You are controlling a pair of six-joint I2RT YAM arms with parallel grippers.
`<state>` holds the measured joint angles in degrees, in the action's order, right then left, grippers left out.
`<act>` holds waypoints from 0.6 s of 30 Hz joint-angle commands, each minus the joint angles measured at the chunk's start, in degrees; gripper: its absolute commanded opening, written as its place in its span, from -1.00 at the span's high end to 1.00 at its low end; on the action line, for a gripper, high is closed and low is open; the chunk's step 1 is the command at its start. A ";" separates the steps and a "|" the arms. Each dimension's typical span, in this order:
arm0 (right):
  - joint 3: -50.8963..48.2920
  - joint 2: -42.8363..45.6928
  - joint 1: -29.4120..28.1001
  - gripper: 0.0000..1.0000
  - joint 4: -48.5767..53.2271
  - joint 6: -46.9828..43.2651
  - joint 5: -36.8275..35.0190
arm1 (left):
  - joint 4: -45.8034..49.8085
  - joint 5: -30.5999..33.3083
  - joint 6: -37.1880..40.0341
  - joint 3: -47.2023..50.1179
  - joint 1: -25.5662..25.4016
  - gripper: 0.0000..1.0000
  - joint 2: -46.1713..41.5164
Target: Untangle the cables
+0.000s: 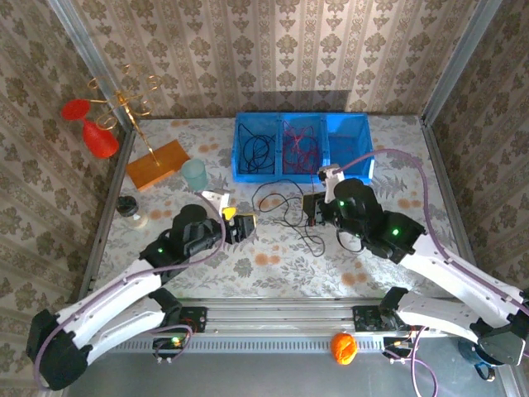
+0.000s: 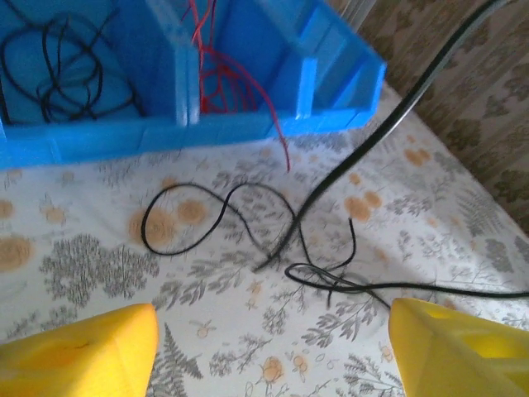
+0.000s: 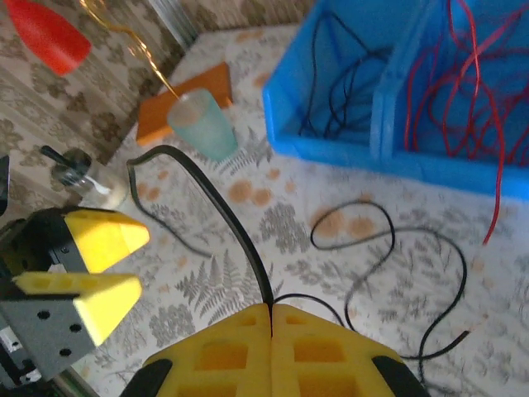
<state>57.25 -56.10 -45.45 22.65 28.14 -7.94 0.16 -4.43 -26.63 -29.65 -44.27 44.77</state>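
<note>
**Pinching one black cable (image 3: 234, 227) above the tangle**

The right gripper (image 3: 271, 313) is clamping shut on it, likely to draw it clear of the loops (image 2: 145, 227) lying on the table (image 2: 74, 273). The left gripper (image 2: 273, 318) is hovering wide open over them, holding nothing. Whether those loops are one cable or several is proving hard to tell.

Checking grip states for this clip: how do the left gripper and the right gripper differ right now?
The left gripper has its jaws wide apart; the right gripper has its jaws pressed together. The left gripper holds nothing, while the right gripper pinches a black cable between its fingertips. Both have yellow fingers and sit over the table in front of the blue bin.
</note>
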 commanded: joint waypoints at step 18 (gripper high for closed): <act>25.04 -7.28 -4.63 1.00 -3.46 -14.41 -4.53 | -13.18 -2.41 3.01 1.07 -5.51 -0.75 6.75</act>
<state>79.94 -62.24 -49.78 21.69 16.12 -10.66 -8.05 -6.63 -22.70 -29.58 -48.93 50.98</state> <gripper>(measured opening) 0.061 0.875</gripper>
